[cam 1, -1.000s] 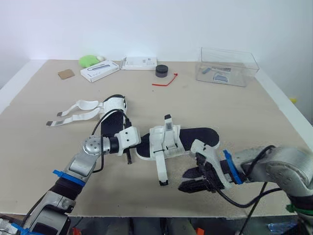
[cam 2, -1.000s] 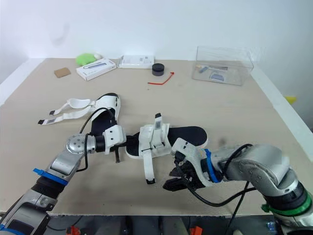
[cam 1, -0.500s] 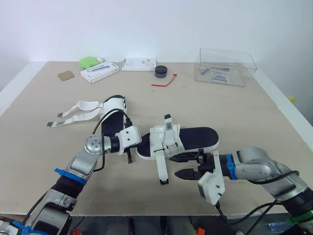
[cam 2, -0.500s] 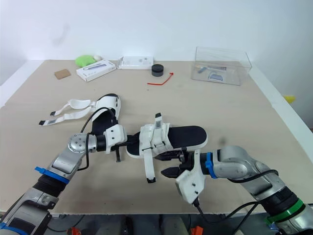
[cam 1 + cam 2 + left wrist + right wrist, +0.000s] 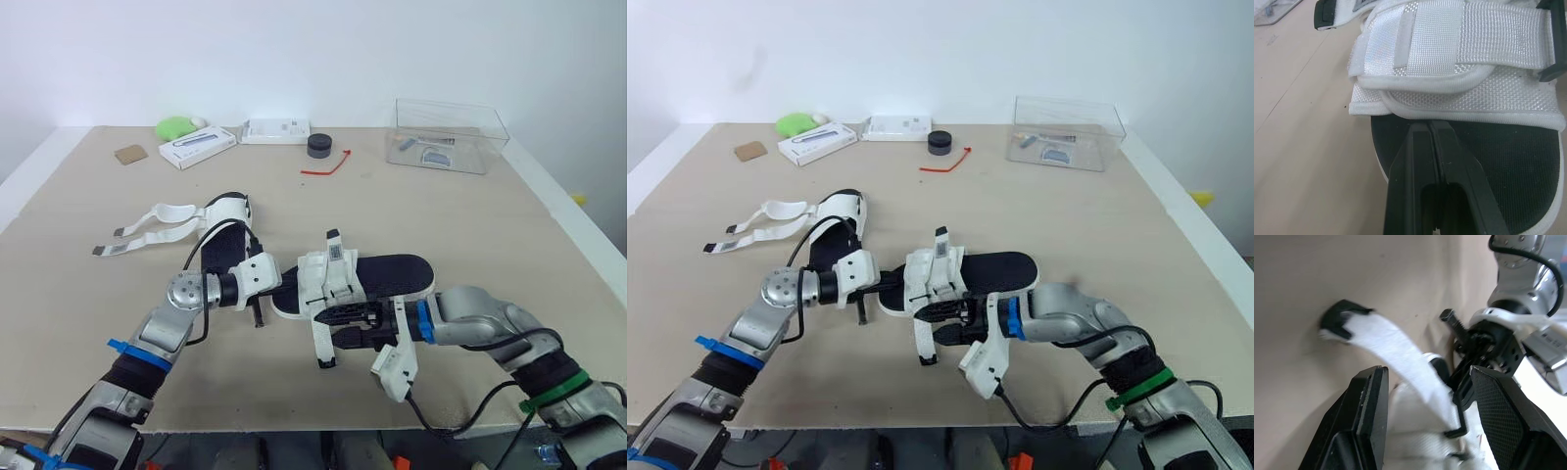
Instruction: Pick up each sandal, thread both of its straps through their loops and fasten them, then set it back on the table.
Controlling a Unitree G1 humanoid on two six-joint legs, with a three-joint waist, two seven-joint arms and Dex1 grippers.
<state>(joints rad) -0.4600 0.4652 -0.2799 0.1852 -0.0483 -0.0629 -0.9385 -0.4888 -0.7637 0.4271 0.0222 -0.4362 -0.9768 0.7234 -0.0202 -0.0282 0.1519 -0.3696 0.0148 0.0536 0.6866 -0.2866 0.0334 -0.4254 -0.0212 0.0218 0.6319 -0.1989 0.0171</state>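
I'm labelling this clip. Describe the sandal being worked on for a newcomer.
On the beige table, look centrally near the front edge. The sandal there lies crosswise, one white strap trailing toward the edge; the other sandal, farther left, splays both straps leftward.

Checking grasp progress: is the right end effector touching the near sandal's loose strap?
Cannot tell. The right wrist view shows the open right end effector straddling the loose strap, but no plain contact or gap.

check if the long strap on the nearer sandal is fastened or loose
Loose: the white fabric strap with a black tip trails off the white, black-soled sandal onto the beige table, unfastened.
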